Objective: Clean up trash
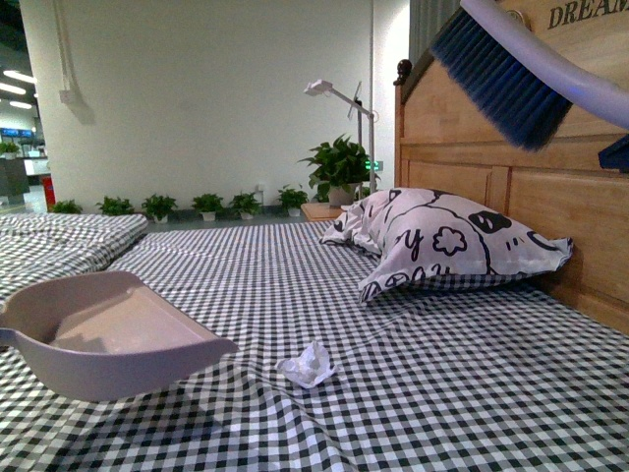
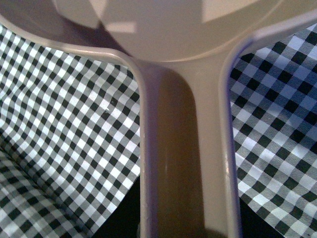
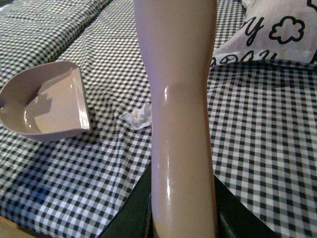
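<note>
The trash (image 1: pixel 308 365), a small crumpled white tissue wad, lies on the checked bedspread (image 1: pixel 432 393) in the front view. It shows again as the trash (image 3: pixel 138 116) in the right wrist view. Just left of it sits the pale dustpan (image 1: pixel 103 334), its mouth toward the wad; the dustpan (image 3: pixel 47 106) also shows from the right wrist. My left gripper (image 2: pixel 185 230) is shut on the dustpan handle (image 2: pixel 185 148). My right gripper (image 3: pixel 183 223) is shut on the brush handle (image 3: pixel 181 99). The brush's blue bristles (image 1: pixel 501 79) hang high at the upper right, far above the wad.
A white patterned pillow (image 1: pixel 442 241) leans against the wooden headboard (image 1: pixel 491 147) on the right. A second checked bed (image 1: pixel 59 241) lies to the left. Potted plants (image 1: pixel 339 167) and a lamp (image 1: pixel 339 93) stand by the far wall.
</note>
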Robot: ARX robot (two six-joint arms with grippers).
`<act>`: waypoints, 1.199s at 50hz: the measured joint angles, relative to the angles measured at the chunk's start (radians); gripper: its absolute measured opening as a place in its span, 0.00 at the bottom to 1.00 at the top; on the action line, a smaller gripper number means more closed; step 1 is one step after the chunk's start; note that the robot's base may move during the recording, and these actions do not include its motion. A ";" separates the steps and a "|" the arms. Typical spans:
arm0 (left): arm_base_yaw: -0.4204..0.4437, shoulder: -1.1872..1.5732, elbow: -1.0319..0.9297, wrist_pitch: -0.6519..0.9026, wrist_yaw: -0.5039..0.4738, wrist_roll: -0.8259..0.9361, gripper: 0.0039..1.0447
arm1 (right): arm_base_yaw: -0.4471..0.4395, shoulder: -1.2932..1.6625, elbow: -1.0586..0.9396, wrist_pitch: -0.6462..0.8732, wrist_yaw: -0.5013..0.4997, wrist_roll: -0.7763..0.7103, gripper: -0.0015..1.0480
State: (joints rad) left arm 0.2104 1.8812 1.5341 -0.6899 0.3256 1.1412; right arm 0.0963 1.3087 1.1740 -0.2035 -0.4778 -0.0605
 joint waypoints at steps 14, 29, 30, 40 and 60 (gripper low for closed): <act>-0.055 0.066 0.079 -0.034 -0.095 0.068 0.22 | 0.097 0.309 0.471 -0.265 0.157 -0.170 0.18; -0.072 0.073 0.034 0.141 -0.090 0.073 0.22 | 0.203 0.613 0.778 -0.361 0.311 -0.251 0.18; -0.073 0.074 0.031 0.146 -0.087 0.072 0.22 | 0.208 0.628 0.788 -0.362 0.319 -0.251 0.18; -0.087 0.080 0.000 0.161 -0.075 0.067 0.22 | 0.232 0.729 0.834 -0.362 0.374 -0.252 0.18; -0.107 0.087 -0.033 0.153 -0.091 0.075 0.22 | 0.239 0.821 0.790 -0.292 0.473 -0.270 0.18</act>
State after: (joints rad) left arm 0.1036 1.9682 1.5009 -0.5373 0.2348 1.2160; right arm 0.3351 2.1292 1.9640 -0.4953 -0.0048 -0.3302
